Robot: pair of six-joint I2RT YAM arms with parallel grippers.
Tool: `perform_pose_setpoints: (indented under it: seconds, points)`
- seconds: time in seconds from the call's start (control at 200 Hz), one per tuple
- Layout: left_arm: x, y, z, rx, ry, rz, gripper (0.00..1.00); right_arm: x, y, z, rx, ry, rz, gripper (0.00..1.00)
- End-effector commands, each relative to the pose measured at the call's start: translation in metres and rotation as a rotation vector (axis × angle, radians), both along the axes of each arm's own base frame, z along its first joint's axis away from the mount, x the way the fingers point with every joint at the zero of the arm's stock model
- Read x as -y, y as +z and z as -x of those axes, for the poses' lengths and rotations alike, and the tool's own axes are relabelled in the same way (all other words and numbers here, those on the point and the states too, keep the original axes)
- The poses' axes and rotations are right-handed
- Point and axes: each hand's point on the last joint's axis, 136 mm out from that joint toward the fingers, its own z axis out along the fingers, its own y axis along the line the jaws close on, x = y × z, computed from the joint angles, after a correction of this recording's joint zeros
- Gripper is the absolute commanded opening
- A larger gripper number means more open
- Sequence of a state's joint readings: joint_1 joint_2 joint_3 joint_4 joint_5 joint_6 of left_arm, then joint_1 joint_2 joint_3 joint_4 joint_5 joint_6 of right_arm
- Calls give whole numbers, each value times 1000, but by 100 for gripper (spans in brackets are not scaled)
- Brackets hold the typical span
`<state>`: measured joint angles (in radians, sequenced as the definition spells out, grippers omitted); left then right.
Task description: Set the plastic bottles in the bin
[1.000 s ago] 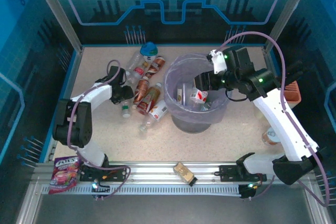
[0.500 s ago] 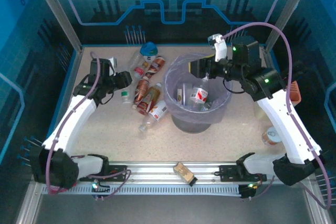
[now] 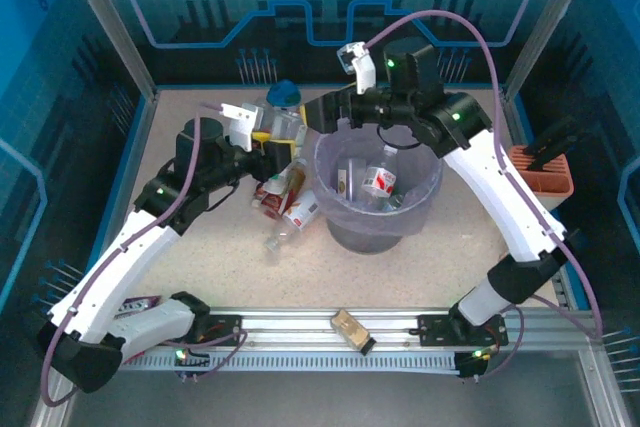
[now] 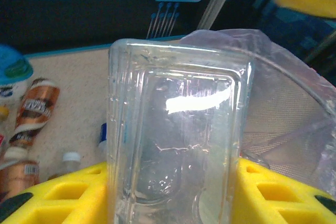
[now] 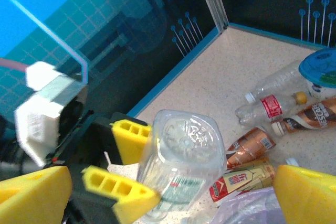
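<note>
Lifted bottle (image 3: 284,131), speckled tbl (image 3: 235,269), blue walls (image 3: 200,7)

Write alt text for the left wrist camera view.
The left gripper clamps a clear, square-sided plastic bottle between its yellow fingers, close to the lens. Behind it on the right is the round grey bin lined with a translucent lavender bag; on the left, brown-copper bottles lie on the speckled beige table.
</note>
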<state>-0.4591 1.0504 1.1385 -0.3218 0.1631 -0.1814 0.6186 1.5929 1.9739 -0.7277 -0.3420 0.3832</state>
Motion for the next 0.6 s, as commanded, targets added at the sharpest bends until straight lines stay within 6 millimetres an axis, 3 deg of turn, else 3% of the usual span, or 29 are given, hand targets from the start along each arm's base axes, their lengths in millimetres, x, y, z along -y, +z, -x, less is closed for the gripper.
perform_pose_setpoints:
  seconds: [0.0, 0.125, 0.305, 0.595]
  points:
    - [11, 16, 6, 113, -54, -4, 36, -13, -12, 3, -70, 34, 8, 100]
    - [16, 22, 7, 148, -68, -3, 34, -23, -21, 1, -110, 61, -8, 97]
    - [19, 26, 5, 182, -62, -11, 33, -34, -27, 4, -163, 112, -37, 84]
    - [17, 37, -3, 221, -24, -8, 31, -37, -21, 3, -159, 122, -65, 54]
